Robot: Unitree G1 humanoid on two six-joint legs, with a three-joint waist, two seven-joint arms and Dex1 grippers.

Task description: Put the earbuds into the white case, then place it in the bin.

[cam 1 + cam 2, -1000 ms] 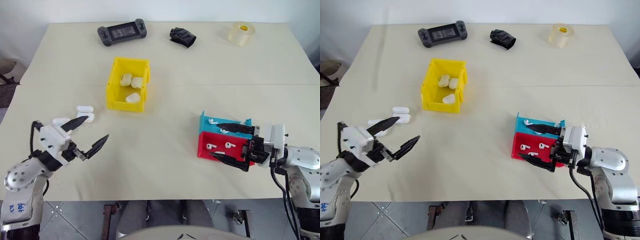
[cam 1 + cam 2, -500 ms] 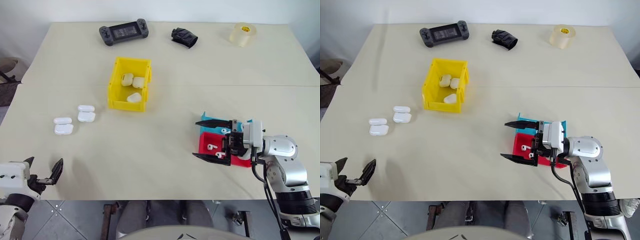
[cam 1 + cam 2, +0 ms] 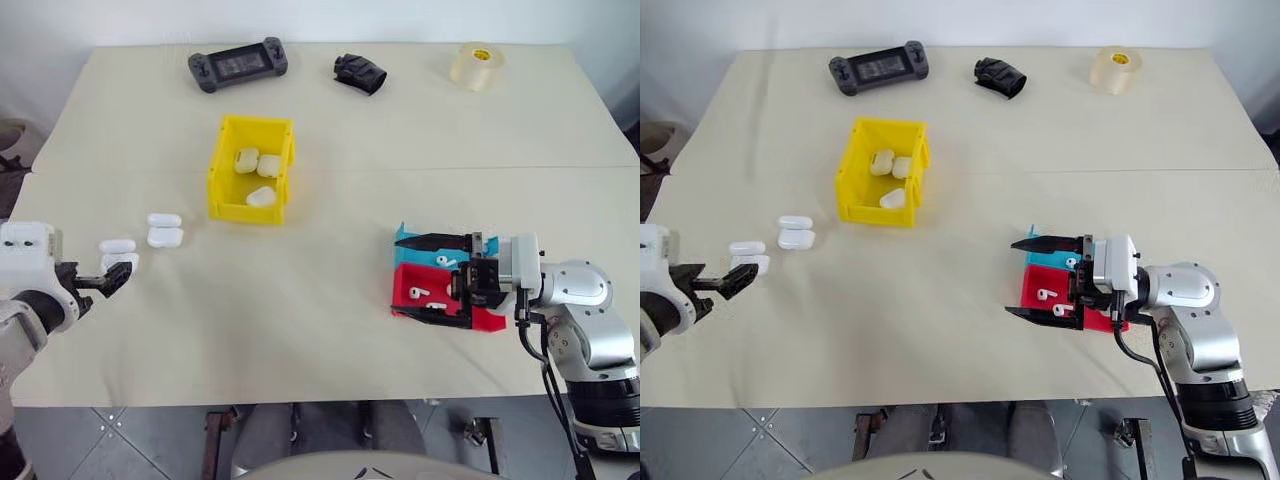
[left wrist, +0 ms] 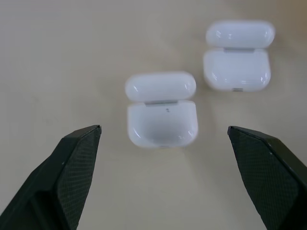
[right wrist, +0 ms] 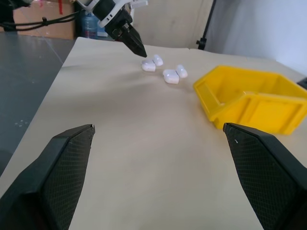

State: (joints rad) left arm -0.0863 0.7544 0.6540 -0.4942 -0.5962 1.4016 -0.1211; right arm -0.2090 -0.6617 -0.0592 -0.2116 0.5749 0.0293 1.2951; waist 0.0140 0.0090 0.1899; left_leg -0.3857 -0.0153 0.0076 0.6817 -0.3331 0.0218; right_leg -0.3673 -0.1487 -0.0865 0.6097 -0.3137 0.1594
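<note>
Well, no writing reads; left gripper (image 4: 163, 139) (jaws apart) faces white case (image 4: 162, 109), lid open.

Bright, even light — soft shadows; sharp focus

Yellow bin (image 3: 862, 198) mid-table, three white cases (image 3: 887, 173) inside; two more open cases (image 3: 771, 243) lie left of it. Right gripper (image 3: 1035, 277), fingers spread, hovers at red tray (image 3: 1044, 292) and blue tray (image 3: 1050, 257). Left gripper (image 3: 730, 280) near the open cases.
</note>
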